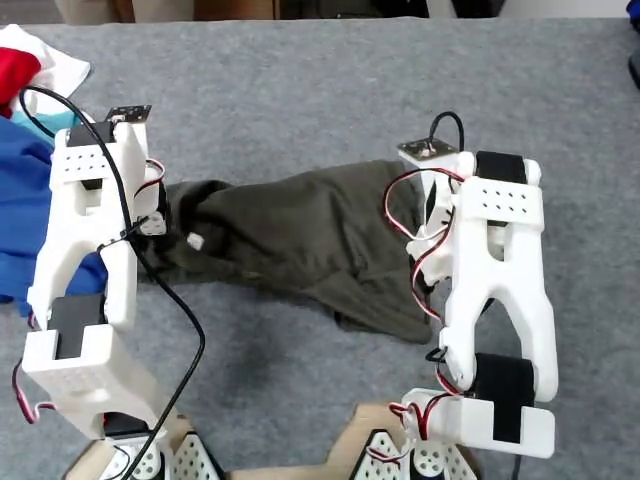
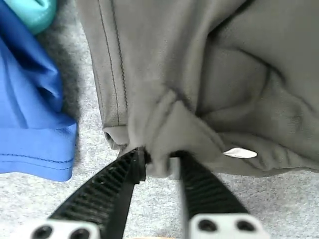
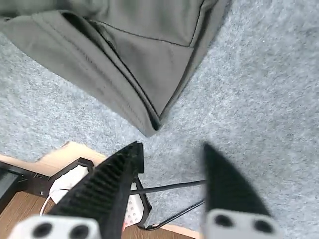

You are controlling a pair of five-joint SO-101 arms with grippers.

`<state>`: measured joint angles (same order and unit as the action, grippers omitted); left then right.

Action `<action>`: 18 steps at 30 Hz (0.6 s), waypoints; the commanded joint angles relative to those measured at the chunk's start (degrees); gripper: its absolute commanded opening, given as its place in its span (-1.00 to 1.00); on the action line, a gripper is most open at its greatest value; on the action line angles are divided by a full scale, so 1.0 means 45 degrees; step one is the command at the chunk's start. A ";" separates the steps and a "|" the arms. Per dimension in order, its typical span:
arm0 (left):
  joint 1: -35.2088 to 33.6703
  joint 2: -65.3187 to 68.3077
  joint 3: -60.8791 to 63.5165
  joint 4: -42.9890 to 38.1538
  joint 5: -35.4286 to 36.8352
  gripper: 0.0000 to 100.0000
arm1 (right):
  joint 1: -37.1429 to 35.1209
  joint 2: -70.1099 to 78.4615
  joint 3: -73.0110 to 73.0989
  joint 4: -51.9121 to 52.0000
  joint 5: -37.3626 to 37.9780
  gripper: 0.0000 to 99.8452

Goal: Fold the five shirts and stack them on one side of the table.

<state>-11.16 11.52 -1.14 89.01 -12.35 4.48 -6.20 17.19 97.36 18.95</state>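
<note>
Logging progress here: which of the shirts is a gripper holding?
The olive shirt, spread in the middle: the left gripper pinches a fold at its edge. The blue shirt and the others beside it lie in no gripper.

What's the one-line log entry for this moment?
left gripper: shut on olive shirt | right gripper: open, over table | blue shirt: heaped beside left arm

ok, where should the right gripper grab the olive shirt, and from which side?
The hem corner of the olive shirt that points at the open right gripper. Come from the bare grey mat on the table-edge side: the layers taper to a narrow flat tip there, so the open jaws can probably straddle it.
</note>
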 commanded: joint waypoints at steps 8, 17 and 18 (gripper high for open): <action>-0.0371 -0.0811 -0.1328 -0.0039 -0.0020 -0.60 | -0.1983 -0.0440 -0.2784 -0.0117 0.0586 -0.33; -0.0469 -0.0713 -0.4571 0.0000 0.3634 -0.98 | -0.3077 0.3057 -0.7824 -0.0957 -0.1231 -0.89; -0.0449 -0.0713 -0.4611 0.0000 0.3731 -0.96 | -0.3194 0.3429 -0.8293 -0.0938 -0.1328 -0.91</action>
<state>-12.92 11.52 -17.58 89.27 1.19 -8.26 5.76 -11.91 93.76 14.81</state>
